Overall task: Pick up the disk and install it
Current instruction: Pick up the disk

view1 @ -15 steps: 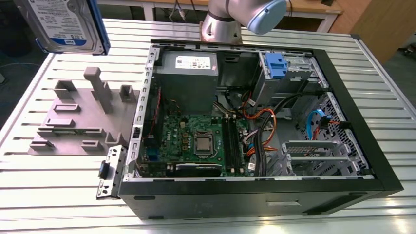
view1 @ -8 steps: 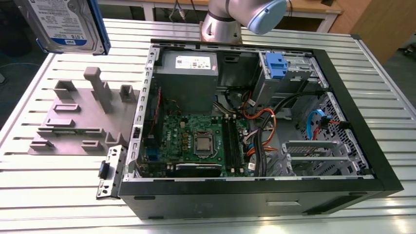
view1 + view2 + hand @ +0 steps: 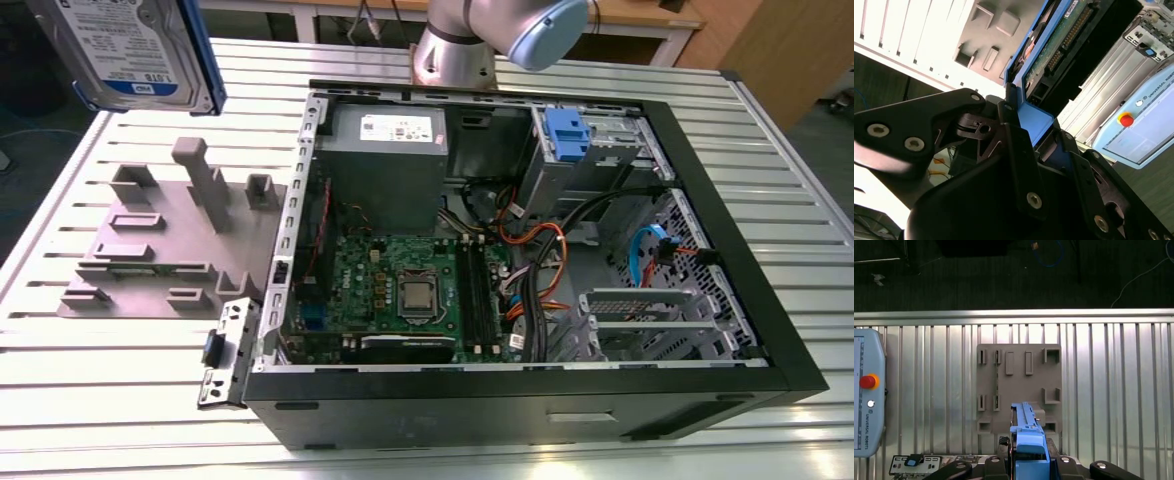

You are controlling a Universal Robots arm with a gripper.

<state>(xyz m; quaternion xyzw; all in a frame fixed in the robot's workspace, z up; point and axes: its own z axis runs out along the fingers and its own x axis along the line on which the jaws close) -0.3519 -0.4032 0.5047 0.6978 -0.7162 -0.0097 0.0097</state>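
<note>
Disk: the disk (image 3: 127, 45) is hanging in the air at the exterior view's far left, clear of the slatted table (image 3: 134, 390), with its label facing the camera.
Jaws: in the second wrist view the gripper (image 3: 1031, 125) is clenching the disk by one end, with a black finger (image 3: 1018, 150) pressing against the blue carrier frame (image 3: 1026, 62).
Fixture: in the first wrist view the grey fixture (image 3: 1019, 385) is lying on the table directly below the held disk.
Computer case: the open computer case (image 3: 534, 410) is lying on its side to the right of the fixture in the exterior view, and a small blue bracket (image 3: 567, 135) is sitting in its far bay.
Handling: the disk is probably stiff and dense for its size. Its metal faces are likely slippery, and the exposed circuit board (image 3: 1054, 50) is likely fragile and sensitive to knocks. The plastic frame edges look like the safest place to hold it, away from the board and connector.
Progress: the disk is being carried above the table and is not yet seated in the case.
</note>
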